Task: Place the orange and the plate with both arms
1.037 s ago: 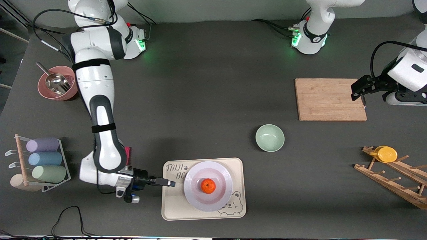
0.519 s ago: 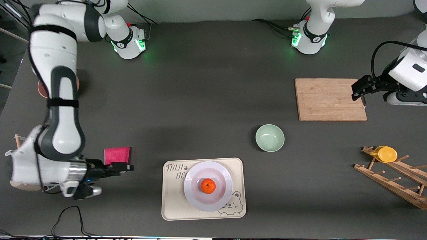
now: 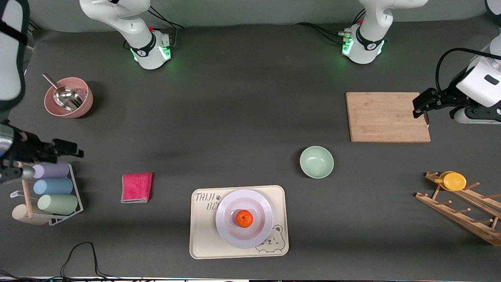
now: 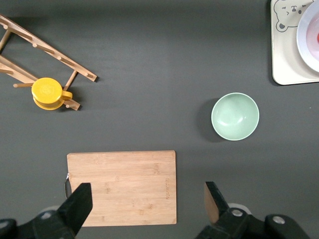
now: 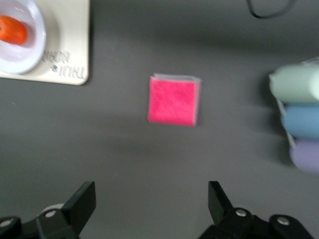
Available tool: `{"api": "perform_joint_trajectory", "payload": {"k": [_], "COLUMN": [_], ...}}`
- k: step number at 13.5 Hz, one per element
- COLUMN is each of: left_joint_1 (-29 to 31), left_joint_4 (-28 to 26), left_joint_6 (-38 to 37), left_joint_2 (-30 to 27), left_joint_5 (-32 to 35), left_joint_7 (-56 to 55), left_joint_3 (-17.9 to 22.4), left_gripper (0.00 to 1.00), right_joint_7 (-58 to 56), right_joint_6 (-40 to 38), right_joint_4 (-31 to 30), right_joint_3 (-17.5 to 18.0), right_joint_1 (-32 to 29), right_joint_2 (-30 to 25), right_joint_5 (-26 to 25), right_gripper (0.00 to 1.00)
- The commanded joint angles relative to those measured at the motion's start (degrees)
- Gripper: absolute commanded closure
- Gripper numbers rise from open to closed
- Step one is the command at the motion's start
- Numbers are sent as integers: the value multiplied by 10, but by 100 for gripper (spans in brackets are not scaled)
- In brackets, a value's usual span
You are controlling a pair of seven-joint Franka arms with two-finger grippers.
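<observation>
The orange (image 3: 244, 218) sits in the middle of the pale lavender plate (image 3: 226, 232). The plate rests on the cream bear tray (image 3: 202, 243) near the front camera. My right gripper (image 3: 73, 150) is open and empty, up over the cup rack at the right arm's end of the table. Its wrist view shows its open gripper (image 5: 150, 194) over bare table, with the orange (image 5: 12, 30) and the plate (image 5: 36, 54) at a corner. My left gripper (image 3: 419, 105) is open and empty over the edge of the wooden cutting board (image 3: 385, 116). It also shows in the left wrist view (image 4: 148, 194).
A mint-green bowl (image 3: 316, 161) stands between tray and cutting board. A pink cloth (image 3: 136, 187) lies beside the tray. A rack of pastel cups (image 3: 51, 187) and a pink bowl with a scoop (image 3: 68, 98) are at the right arm's end. A wooden rack with a yellow mug (image 3: 453, 181) is at the left arm's end.
My right arm has swung away from the tray's edge toward its own end of the table, uncovering the pink cloth. The orange, plate and left arm have not moved.
</observation>
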Motion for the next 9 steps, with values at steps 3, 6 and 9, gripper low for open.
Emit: {"api": "perform_joint_trajectory", "payload": {"k": [3,6,9], "left_joint_1": [1,-6,0], "left_joint_4": [-16,-18,-19], "left_joint_6": [5,-2,-4], "left_joint_2": [-14,-16,-21], "left_joint_5": [8,17,36], "left_joint_7": [6,-10,-5], "left_joint_3": [4,1,-5], "left_gripper": [0,0,0], "right_joint_7": [57,60,78], "right_joint_6": [-41,-51,-58], "right_joint_4": [-38,-38,-39], "right_joint_3": [92,123,134], "right_joint_1": [-64,-89,-97], "right_joint_2": [-84,-96,-106], "right_joint_5": [-75,-94,-94], "right_gripper": [0,0,0]}}
